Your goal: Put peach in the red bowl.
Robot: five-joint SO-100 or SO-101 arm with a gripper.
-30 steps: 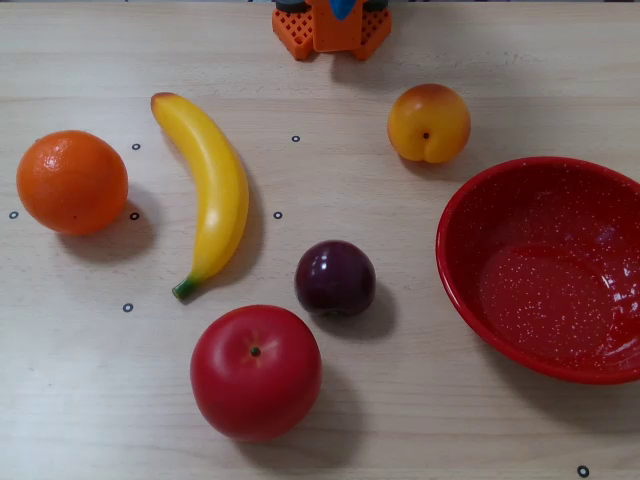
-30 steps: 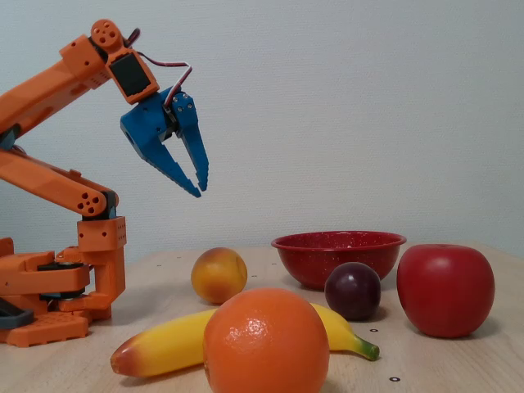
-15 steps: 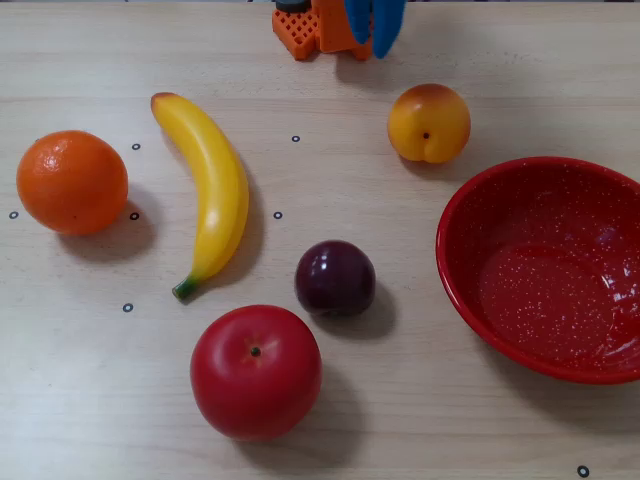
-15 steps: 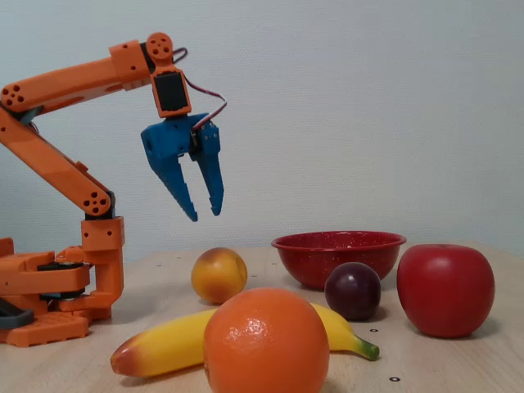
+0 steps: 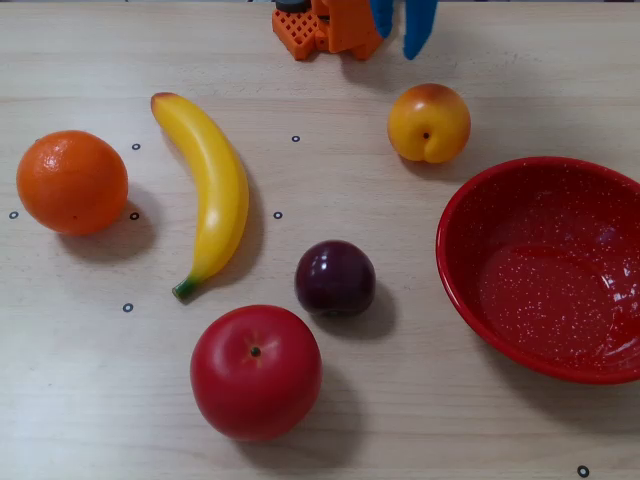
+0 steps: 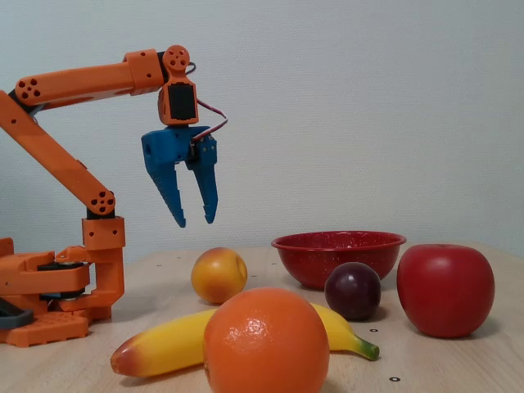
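The peach [image 5: 429,122] [image 6: 219,275], yellow-orange with a reddish blush, rests on the wooden table just up-left of the red bowl [image 5: 470,290] [image 6: 339,242]. The bowl is wide, glossy and speckled inside, with nothing in it. My blue gripper [image 5: 402,32] [image 6: 195,223] hangs open in the air, fingers pointing down, well above the table and slightly behind and left of the peach in the side view. Nothing is between its fingers. From above, only the fingertips show at the top edge.
An orange [image 5: 71,181], a banana [image 5: 207,185], a dark plum [image 5: 335,277] and a big red apple [image 5: 256,371] lie left of and in front of the bowl. The orange arm base [image 6: 49,299] stands at the table's back edge.
The arm has reached forward and the gripper has swung to point straight down, moving toward the peach. Its fingers have come into the overhead picture. No fruit has moved.
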